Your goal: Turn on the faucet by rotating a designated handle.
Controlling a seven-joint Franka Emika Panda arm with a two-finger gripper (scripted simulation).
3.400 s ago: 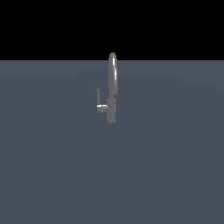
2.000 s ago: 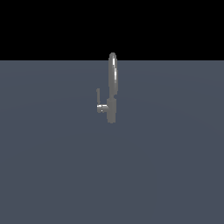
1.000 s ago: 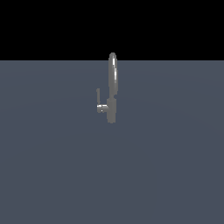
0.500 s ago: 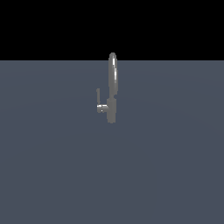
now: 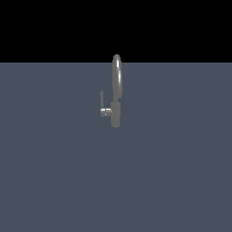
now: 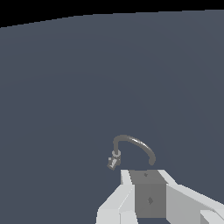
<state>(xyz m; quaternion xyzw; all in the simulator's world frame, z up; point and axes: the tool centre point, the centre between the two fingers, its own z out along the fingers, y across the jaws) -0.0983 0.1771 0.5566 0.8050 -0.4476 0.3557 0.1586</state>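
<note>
Grey floor [image 5: 54, 172] surrounds the faucet [image 5: 116, 90], pincer [image 6: 146, 197] apart.

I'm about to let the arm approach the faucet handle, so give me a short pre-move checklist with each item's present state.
1. Faucet stands upright on the grey surface: ok.
2. Handle in sight, pointing up on the exterior view's left of the body: ok.
3. Nothing resting against the handle in the exterior view: ok.
4. Arm visible in the exterior view: not ok, only the wrist view shows part of it.
5. Gripper open and ready: cannot tell, its fingertips are out of frame.
6. Faucet ahead of the wrist camera: ok, spout shows just beyond the arm's white housing.
</note>
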